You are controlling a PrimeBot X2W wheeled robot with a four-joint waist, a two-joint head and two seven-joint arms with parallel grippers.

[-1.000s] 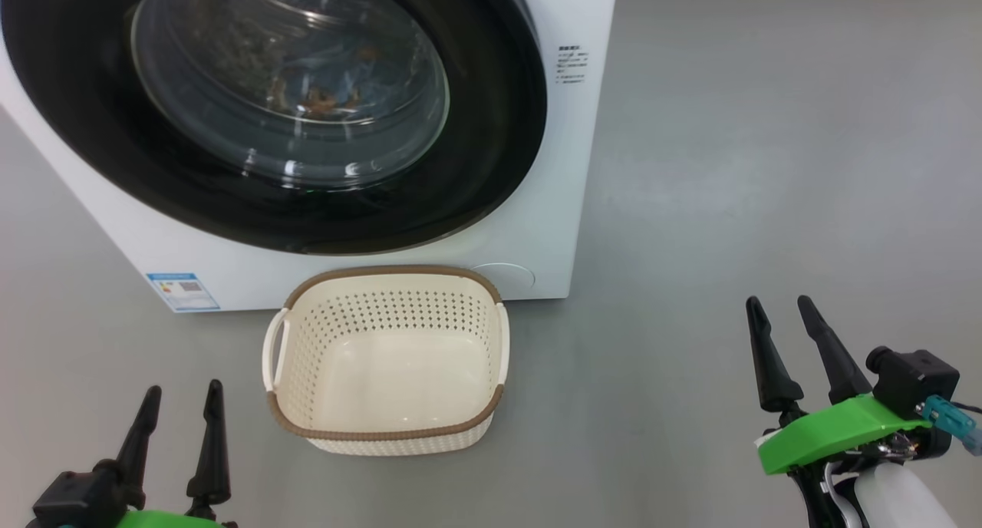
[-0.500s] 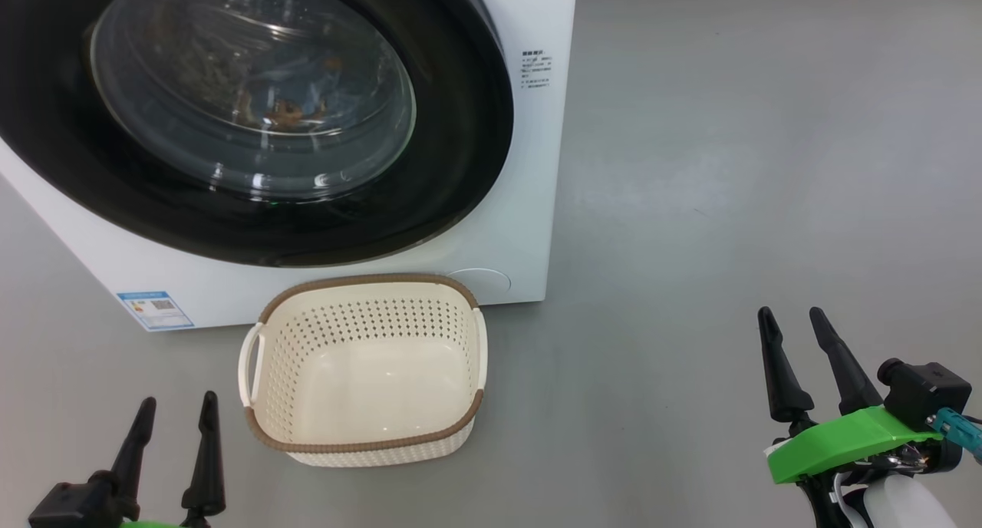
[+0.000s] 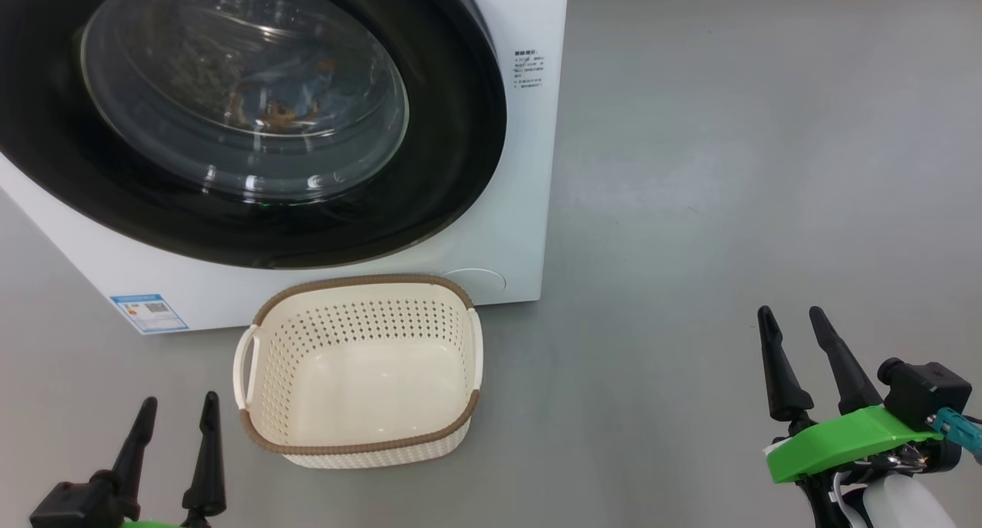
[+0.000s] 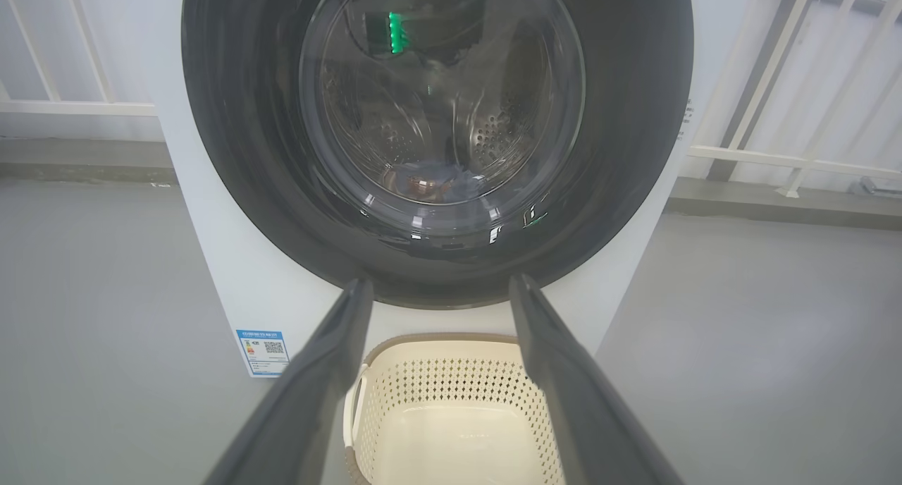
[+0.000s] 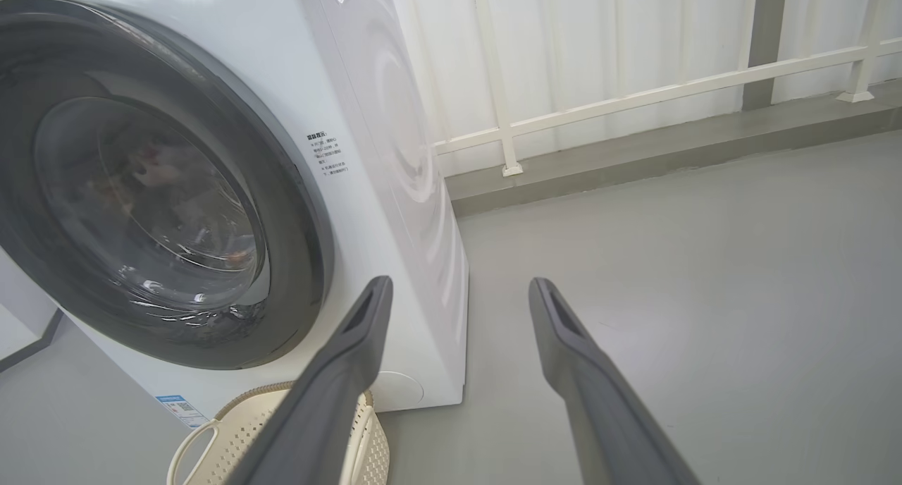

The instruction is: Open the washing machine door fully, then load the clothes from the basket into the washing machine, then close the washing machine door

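- Door (image 3: 453, 152): it sits shut, flush on the white front of the washer (image 3: 522, 206). Its black rim takes up the upper left of the head view.
- Clothes (image 3: 280, 113): orange-brown and blue patches show through the door's glass, lying low in the drum.
- Basket (image 3: 360, 321): it stands upright on the grey floor (image 3: 729, 167), just in front of the washer and below the door. Its pale bottom is in plain view. A blue label (image 3: 149, 313) sits on the washer's front to the basket's left.
- Left gripper (image 3: 179, 399): it is low at the lower left of the head view, beside the basket's near left corner and apart from it. The two dark fingers point up and forward toward the washer. They are spread apart with nothing between them.
- In the left wrist view the fingers (image 4: 331, 358) aim squarely at the door. The gap between them frames the basket's back rim and the lower edge of the door.
- Right gripper (image 3: 789, 311): it is at the lower right of the head view, over bare floor, well apart from both basket and washer. Its fingers point up and lean slightly left. They are spread and grip nothing. A green mount (image 3: 836, 440) sits at their base, with a pale forearm below it.
- In the right wrist view the arm points past the washer's right front corner. One finger (image 5: 338, 386) crosses the basket in the picture and the other lies over the floor. A white railing (image 5: 634, 94) runs behind.
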